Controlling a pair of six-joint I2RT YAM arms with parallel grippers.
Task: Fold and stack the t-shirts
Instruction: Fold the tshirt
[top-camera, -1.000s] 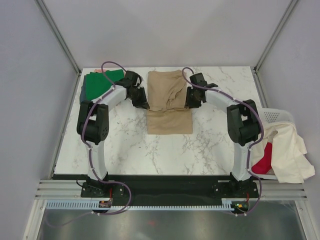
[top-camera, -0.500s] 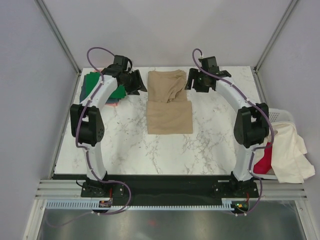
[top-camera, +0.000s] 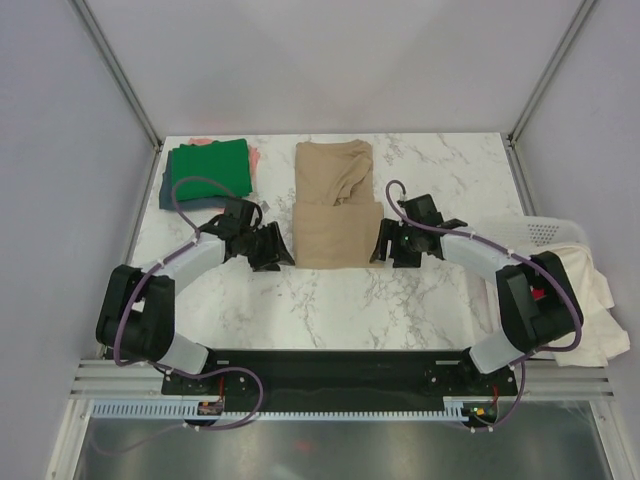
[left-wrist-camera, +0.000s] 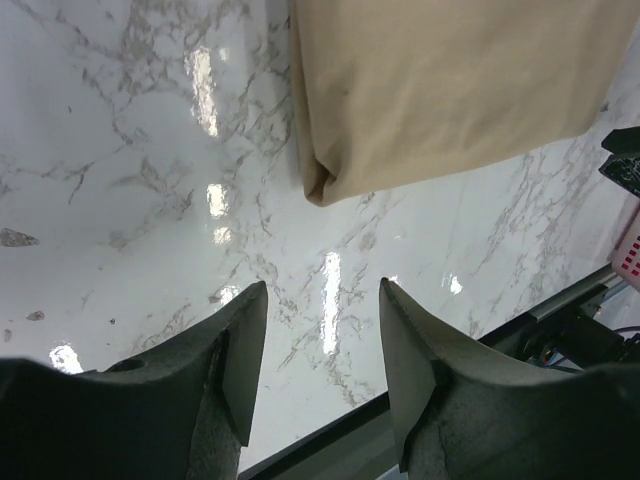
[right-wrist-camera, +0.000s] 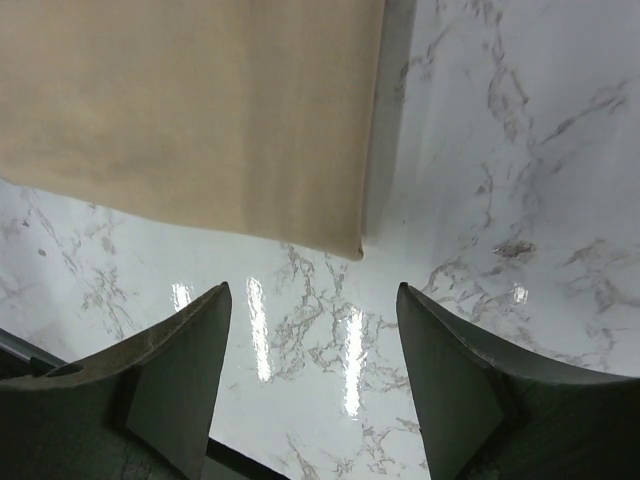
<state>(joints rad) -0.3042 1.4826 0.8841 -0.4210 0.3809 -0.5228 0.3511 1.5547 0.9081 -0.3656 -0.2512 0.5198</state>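
A tan t-shirt (top-camera: 338, 205) lies folded into a long strip at the table's middle, its far half wrinkled. My left gripper (top-camera: 282, 252) stands open just off its near left corner, with only marble between the jaws in the left wrist view (left-wrist-camera: 323, 290), where the tan corner (left-wrist-camera: 330, 180) lies ahead. My right gripper (top-camera: 381, 246) is open beside the near right corner; in the right wrist view (right-wrist-camera: 312, 295) it holds nothing and the tan corner (right-wrist-camera: 345, 240) is just ahead. A stack with a green tee (top-camera: 210, 163) on top sits back left.
A dark blue-grey layer (top-camera: 163, 192) and a salmon-pink edge (top-camera: 254, 157) show under the green tee. A white mesh basket (top-camera: 553, 232) hangs off the table's right side with cream cloth (top-camera: 585, 305) and red cloth (top-camera: 530, 318) spilling over it. The near table edge (left-wrist-camera: 420, 400) is close.
Both grippers opened and let go of the tan tee at mid-length, swung to its far end, then came back to its near corners. The tee lies much as before.
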